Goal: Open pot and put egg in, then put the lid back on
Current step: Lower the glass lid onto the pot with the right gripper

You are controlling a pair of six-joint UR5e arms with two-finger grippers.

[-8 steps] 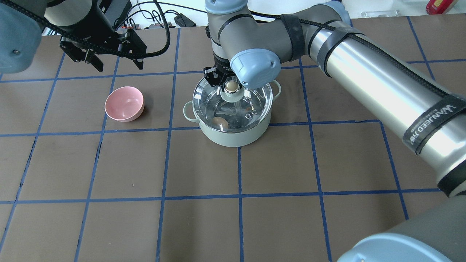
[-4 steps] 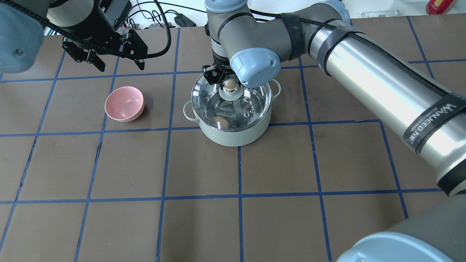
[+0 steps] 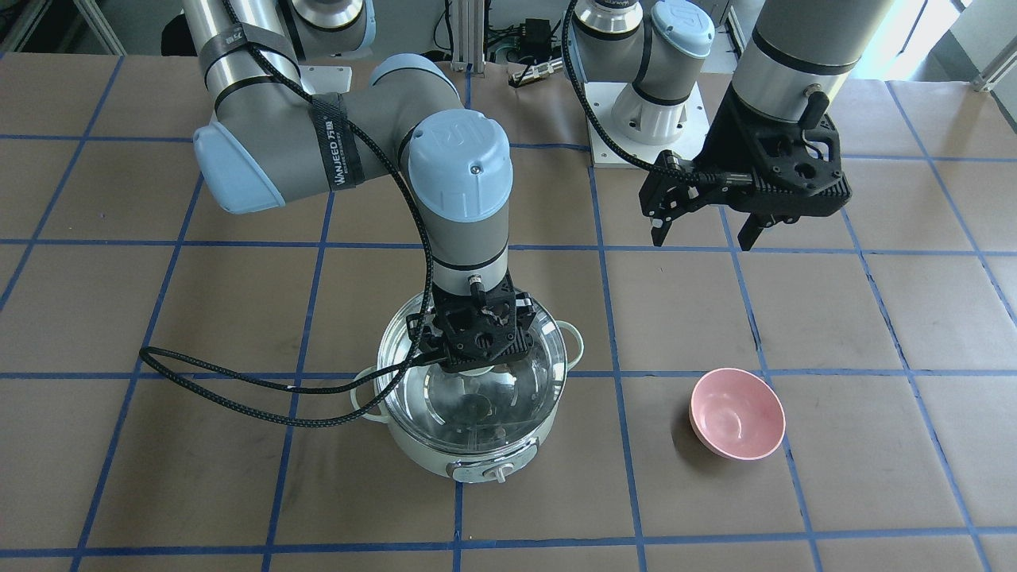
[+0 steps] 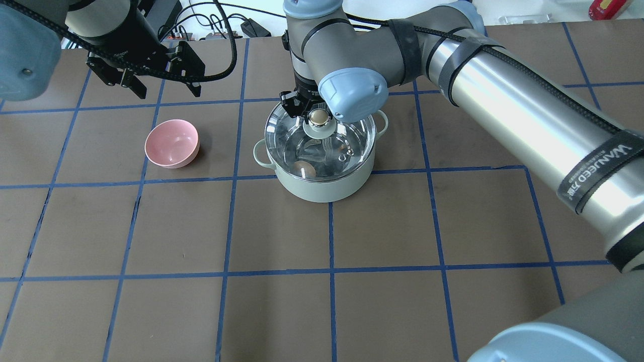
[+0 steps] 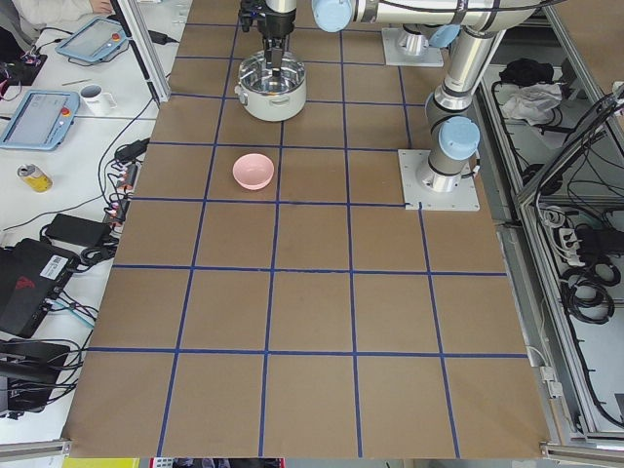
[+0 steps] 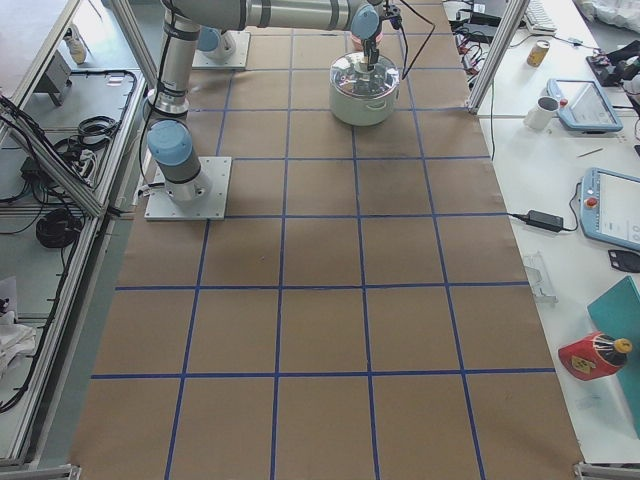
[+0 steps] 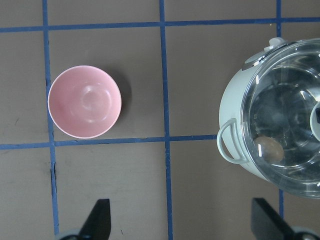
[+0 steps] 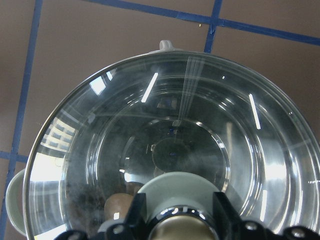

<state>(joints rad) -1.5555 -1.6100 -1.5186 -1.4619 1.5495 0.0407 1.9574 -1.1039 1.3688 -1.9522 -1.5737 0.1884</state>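
The mint-green pot (image 4: 322, 188) (image 3: 499, 474) stands mid-table, its knob facing away from the robot. The glass lid (image 4: 352, 136) rests on the pot's rim. My right gripper (image 4: 314, 113) comes straight down on it and is shut on the lid's beige knob (image 4: 318, 117); in the right wrist view its fingers (image 8: 136, 210) flank the knob. The egg (image 4: 304, 170) lies inside the pot under the glass and also shows in the left wrist view (image 7: 270, 149). My left gripper (image 4: 163, 93) hangs open and empty above the table behind the bowl.
An empty pink bowl (image 4: 171, 143) sits on the table to the pot's left, but to its right in the front view (image 3: 736, 413). A black cable (image 3: 238, 389) loops from the right wrist down beside the pot. Brown gridded table (image 4: 352, 281) lies in front.
The right gripper and the lid barely moved, and the lid still sits squarely on the pot's rim. The left gripper stayed where it was.
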